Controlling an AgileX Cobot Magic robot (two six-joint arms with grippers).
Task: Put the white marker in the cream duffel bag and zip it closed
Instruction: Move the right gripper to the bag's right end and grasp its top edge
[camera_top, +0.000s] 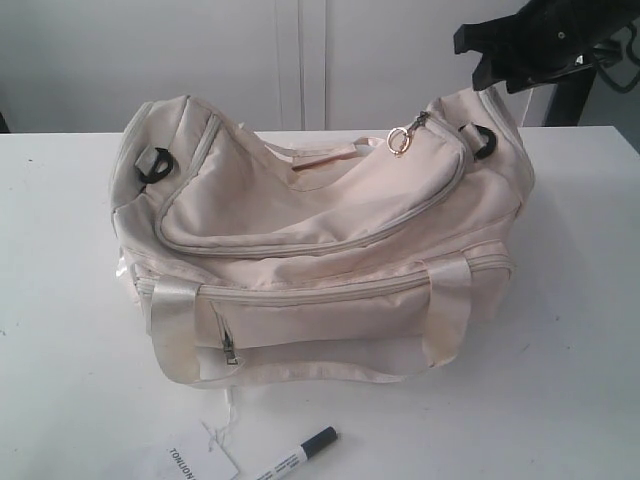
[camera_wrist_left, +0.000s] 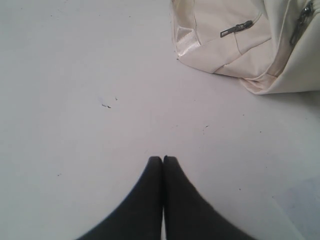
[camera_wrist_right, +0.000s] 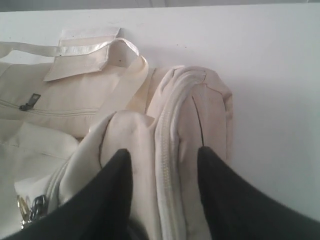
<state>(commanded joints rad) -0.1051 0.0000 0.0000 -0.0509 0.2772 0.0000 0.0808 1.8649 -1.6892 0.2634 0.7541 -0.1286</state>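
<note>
Two grippers: left gripper pinched shut, empty; right gripper part open astride the cream duffel bag zipper seam

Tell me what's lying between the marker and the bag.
Just bare table between the marker and the bag, seen in the exterior view. The paper tag lies beside the marker, off that stretch.

At the bottom edge of the exterior view, left of centre, a white paper tag carried dark capital letters running sideways, which read roughly "TONLION". Just right of it, the white marker bore small dark print along its barrel, too fine to read.
</note>
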